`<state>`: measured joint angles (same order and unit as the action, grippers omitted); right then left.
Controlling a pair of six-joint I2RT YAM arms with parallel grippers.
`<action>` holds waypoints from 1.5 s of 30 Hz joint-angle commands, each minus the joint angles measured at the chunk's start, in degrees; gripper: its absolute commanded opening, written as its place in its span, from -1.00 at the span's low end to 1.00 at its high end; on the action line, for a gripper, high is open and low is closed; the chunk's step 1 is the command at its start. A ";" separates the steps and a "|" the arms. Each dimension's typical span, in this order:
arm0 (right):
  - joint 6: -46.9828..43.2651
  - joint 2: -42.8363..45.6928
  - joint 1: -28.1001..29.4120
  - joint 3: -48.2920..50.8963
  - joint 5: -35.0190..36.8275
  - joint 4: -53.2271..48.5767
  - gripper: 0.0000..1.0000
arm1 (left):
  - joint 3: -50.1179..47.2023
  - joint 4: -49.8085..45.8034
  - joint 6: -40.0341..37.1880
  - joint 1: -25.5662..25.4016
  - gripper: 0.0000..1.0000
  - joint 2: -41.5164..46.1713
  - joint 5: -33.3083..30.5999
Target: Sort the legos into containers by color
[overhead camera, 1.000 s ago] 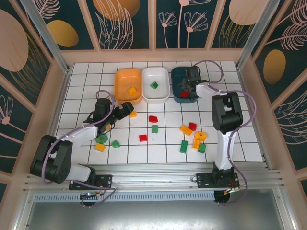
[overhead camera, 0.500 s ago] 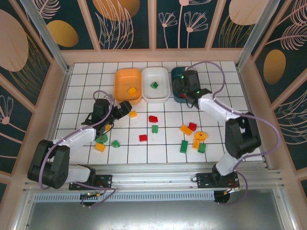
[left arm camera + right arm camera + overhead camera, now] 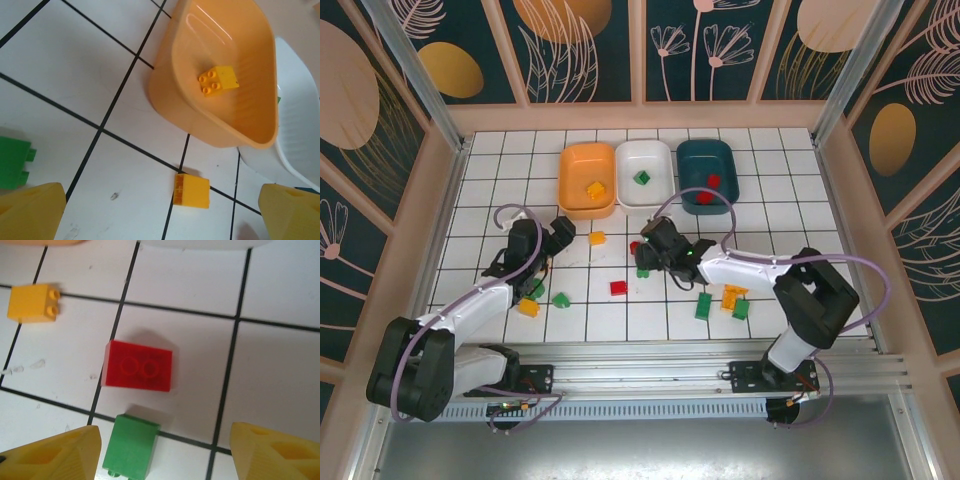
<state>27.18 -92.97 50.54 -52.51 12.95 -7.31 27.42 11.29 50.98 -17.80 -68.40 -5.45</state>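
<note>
While the left gripper (image 3: 563,231) is hovering with its fingers (image 3: 31,211) spread wide and empty, a loose yellow brick (image 3: 191,190) is lying on the tiled table (image 3: 480,200) just short of the orange tub (image 3: 580,160) (another yellow piece (image 3: 217,80) is sitting inside). The right gripper (image 3: 165,437) is hanging over a red brick (image 3: 139,367) and a green brick (image 3: 131,445), its fingers (image 3: 60,452) parted and gripping nothing. The white tub (image 3: 657,160) is holding one green piece (image 3: 642,178), and the teal tub (image 3: 722,160) is holding red ones (image 3: 712,182). More legos (image 3: 730,295) are lying scattered nearer the arms.
</note>
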 commanded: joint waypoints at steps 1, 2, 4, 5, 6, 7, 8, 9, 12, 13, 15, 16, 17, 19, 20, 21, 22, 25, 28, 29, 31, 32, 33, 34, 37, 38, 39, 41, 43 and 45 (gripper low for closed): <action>3.32 -4.32 1.88 -2.42 -0.43 -0.12 0.39 | -0.92 0.56 1.52 -0.34 0.97 -0.12 -0.76; 4.10 -5.37 2.17 -3.17 0.31 -0.86 0.39 | -0.96 0.48 1.53 -0.36 0.97 -0.07 -0.54; 4.87 -7.68 2.91 -4.62 2.12 -2.36 0.38 | -0.95 -0.13 1.19 -0.31 0.97 0.36 -0.35; 5.18 -8.75 3.57 -5.08 3.17 -2.70 0.37 | -1.01 -0.29 0.90 -0.32 0.97 0.95 -0.50; 5.35 -9.47 4.04 -5.31 3.86 -2.63 0.36 | -1.30 -0.41 0.67 -0.31 0.97 1.31 -0.71; 5.34 -10.20 4.44 -5.55 4.07 -2.54 0.35 | -1.58 -0.48 0.61 -0.32 0.97 1.79 -1.15; 5.52 -11.18 4.80 -5.94 4.41 -2.80 0.30 | -1.79 -0.60 0.75 -0.37 0.97 2.16 -1.44; 5.78 -12.05 5.05 -6.42 4.71 -3.35 0.24 | -2.01 -0.70 0.75 -0.34 0.97 2.45 -1.43; 6.19 -13.34 5.53 -6.64 5.24 -3.56 -0.02 | -2.24 -1.12 0.51 -0.36 0.97 3.07 -1.19; 6.22 -13.32 5.53 -6.24 5.30 -3.38 -0.12 | -2.36 -1.09 0.29 -0.33 0.97 3.25 -1.31; 6.48 -12.92 5.53 -5.79 6.04 -3.26 -0.35 | -2.70 -1.35 0.13 -0.34 0.97 3.66 -1.96; 6.55 -12.35 5.53 -5.68 6.35 -3.47 -0.43 | -2.81 -1.37 0.17 -0.34 0.97 3.84 -2.10; 6.61 -11.71 5.53 -5.62 6.85 -3.70 -0.48 | -2.77 -1.43 0.13 -0.38 0.97 3.97 -2.06; 6.51 -9.52 5.53 -5.03 7.85 -3.51 -0.52 | -2.73 -1.36 0.08 -0.32 0.97 4.07 -1.85; 6.19 -8.16 5.53 -4.87 8.59 -3.27 -0.54 | -2.59 -1.36 -0.13 -0.35 0.97 4.07 -1.80; 5.69 -6.81 5.46 -4.73 9.28 -3.01 -0.54 | -2.46 -1.23 -0.47 -0.33 0.97 3.91 -1.75; 5.13 -5.76 5.37 -4.98 9.84 -2.97 -0.55 | -2.38 -1.28 -0.61 -0.33 0.97 3.77 -1.84; 2.33 -3.81 3.78 -7.54 10.52 -3.24 -0.55 | -1.72 -1.71 -0.88 -0.34 0.97 3.36 -1.50; -1.81 -3.92 0.18 -10.39 10.75 -1.36 -0.55 | -1.34 -2.84 -1.02 -0.37 0.97 3.70 -2.02; -3.29 -4.48 -1.53 -11.54 10.71 -0.09 -0.55 | -1.34 -3.23 -0.98 -0.34 0.97 4.04 -2.48; -5.95 -6.54 -5.06 -14.35 8.70 2.24 -0.55 | -1.49 -3.83 -0.58 -0.33 0.97 4.42 -2.74; -7.74 -8.20 -6.84 -16.10 7.23 3.79 -0.55 | -1.38 -4.27 -0.20 -0.38 0.97 4.43 -2.51; -8.81 -10.30 -8.50 -18.60 6.68 3.98 -0.55 | -1.32 -4.56 0.14 -0.33 0.97 4.25 -2.13; -9.69 -12.32 -9.67 -21.09 6.11 3.57 -0.54 | -1.25 -4.69 0.21 -0.31 0.97 4.11 -1.83; -11.45 -20.09 -13.48 -29.76 3.44 1.84 -0.52 | -1.10 -4.89 -0.47 -0.37 0.97 3.22 -0.16; -11.84 -22.63 -14.51 -32.74 2.55 0.73 -0.52 | -1.01 -4.85 -1.04 -0.39 0.97 2.91 0.83; -12.16 -25.04 -15.47 -35.97 1.44 -0.52 -0.50 | -0.88 -4.79 -1.52 -0.31 0.97 2.55 1.91; -12.41 -29.30 -16.75 -41.35 0.27 -3.05 -0.49 | -0.54 -4.17 -2.55 -0.33 0.97 1.93 4.33; -12.66 -32.27 -17.86 -44.46 -1.03 -3.91 -0.47 | -0.26 -3.30 -3.32 -0.31 0.95 1.06 6.60; -13.13 -34.72 -18.65 -48.12 -1.77 -4.99 -0.40 | 0.46 -2.63 -4.40 -0.47 0.91 -0.48 9.09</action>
<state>16.08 -125.38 32.69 -95.59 13.65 -8.60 25.74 7.86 49.28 -17.80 -67.31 -1.26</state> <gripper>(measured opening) 0.289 0.965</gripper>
